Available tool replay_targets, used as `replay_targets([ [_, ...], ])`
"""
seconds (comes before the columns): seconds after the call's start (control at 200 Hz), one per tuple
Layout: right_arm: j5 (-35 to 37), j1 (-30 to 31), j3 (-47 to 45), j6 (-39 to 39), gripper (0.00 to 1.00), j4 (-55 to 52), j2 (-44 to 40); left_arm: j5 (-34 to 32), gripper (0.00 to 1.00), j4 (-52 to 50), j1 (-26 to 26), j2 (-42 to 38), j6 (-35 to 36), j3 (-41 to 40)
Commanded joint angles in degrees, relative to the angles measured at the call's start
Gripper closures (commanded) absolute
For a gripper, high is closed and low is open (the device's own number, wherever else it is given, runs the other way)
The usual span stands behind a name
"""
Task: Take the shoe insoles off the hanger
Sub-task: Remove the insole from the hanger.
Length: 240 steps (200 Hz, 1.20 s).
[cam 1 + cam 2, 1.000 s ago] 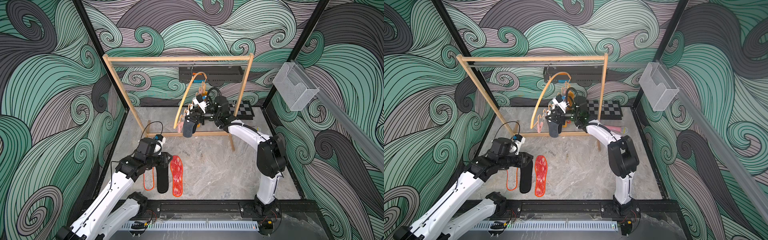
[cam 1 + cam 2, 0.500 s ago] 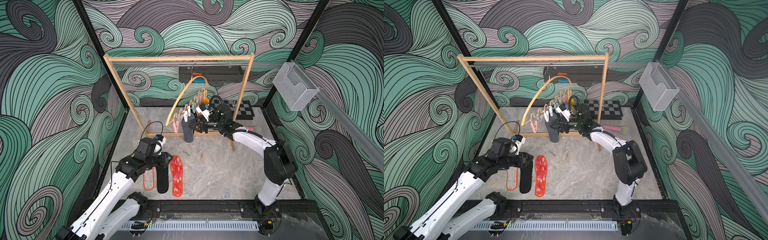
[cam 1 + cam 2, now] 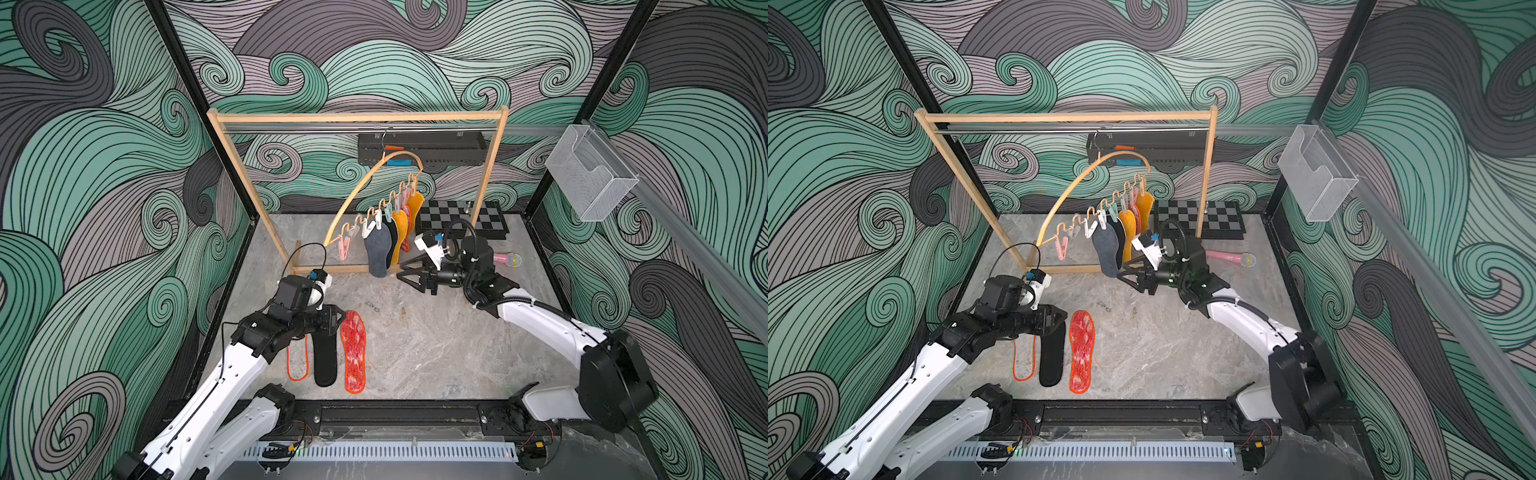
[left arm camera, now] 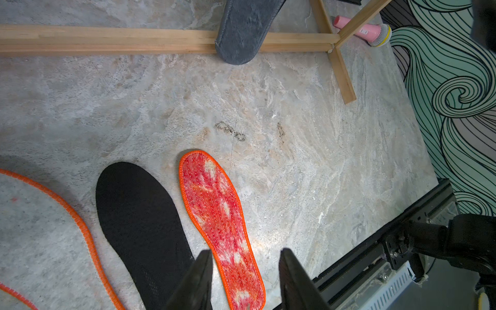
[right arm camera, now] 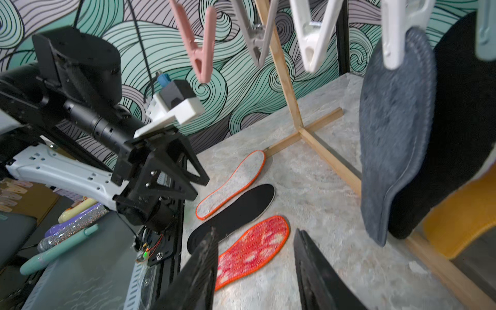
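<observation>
**Three insoles on the table, five on the hanger**

At the front, three insoles lie flat, side by side, on the stone table (image 3: 436,340). They are the pale insole (image 3: 297,358) with an orange edge, the black insole (image 3: 325,361) and the red and white insole (image 3: 353,353). The left claw (image 4: 245,253) hangs over the far end of the black insole. Its two fingers are apart and hold nothing.

A bit farther back, the right claw (image 3: 404,270) is up in the air, just beside the dark grey insole (image 3: 377,253), with a small gap between them. Its fingers are apart too, and they are empty.

Behind it, the hanger (image 3: 357,189) hangs by its hook from the rail of the big wooden rack (image 3: 357,117). It is tilted, with the left arm's end low. Five insoles are pegged to it in a row. The dark grey insole is lowest, then come the other black insole (image 3: 390,237), a yellow insole (image 3: 400,226), a red one that is mostly hidden, and a last yellow insole (image 3: 414,203). Three pegs at the low end are bare, and the lowest is the pink peg (image 3: 343,249).

Farthest back, a chessboard (image 3: 453,214) lies by the wall. A pink microphone (image 3: 505,259) lies near it.
</observation>
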Motion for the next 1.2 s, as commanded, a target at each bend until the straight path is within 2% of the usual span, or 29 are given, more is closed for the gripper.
replay_targets([
  [0.0,5.40,0.91,-6.74,0.37,0.52,0.66,-7.61,1.03,0.58,0.36,0.18,0.14,1.01,-0.35],
  [0.13,7.36,2.26,-16.16,1.84,0.52,0.22,-17.93,0.98,0.58,0.26,0.18,0.35,1.06,-0.31],
  [0.34,11.16,3.20,-32.45,4.07,0.51,-1.05,-39.24,0.89,0.58,0.40,0.21,0.18,0.95,-0.32],
  [0.48,13.50,3.40,-40.07,5.97,0.50,-2.53,-51.34,0.75,0.57,0.31,0.14,0.60,1.01,-0.25],
  [0.62,14.44,3.43,-45.52,7.48,0.50,-2.85,-59.86,0.81,0.57,0.25,0.12,0.65,1.00,-0.32],
  [0.816,16.06,3.37,-46.69,7.92,0.48,-5.00,-63.87,0.87,0.57,0.63,0.23,1.20,1.01,-0.42],
  [0.986,16.19,3.42,-47.17,8.03,0.48,-5.18,-63.61,4.50,0.55,6.27,0.24,2.40,-0.52,-1.02],
  [1.041,16.30,3.48,-47.18,7.95,0.48,-5.18,-63.46,4.33,0.54,10.39,0.22,2.87,-2.36,-1.55],
  [1.101,16.57,3.44,-47.34,7.87,0.48,-5.08,-63.43,5.75,0.51,19.96,0.22,3.79,-5.71,-4.50],
  [1.151,16.76,3.41,-47.30,7.85,0.48,-5.22,-63.43,6.71,0.50,29.71,0.20,5.34,-6.09,-7.60],
  [1.196,16.77,3.43,-47.43,7.98,0.48,-5.27,-63.43,6.30,0.48,34.37,0.20,7.63,-5.21,-8.32],
])
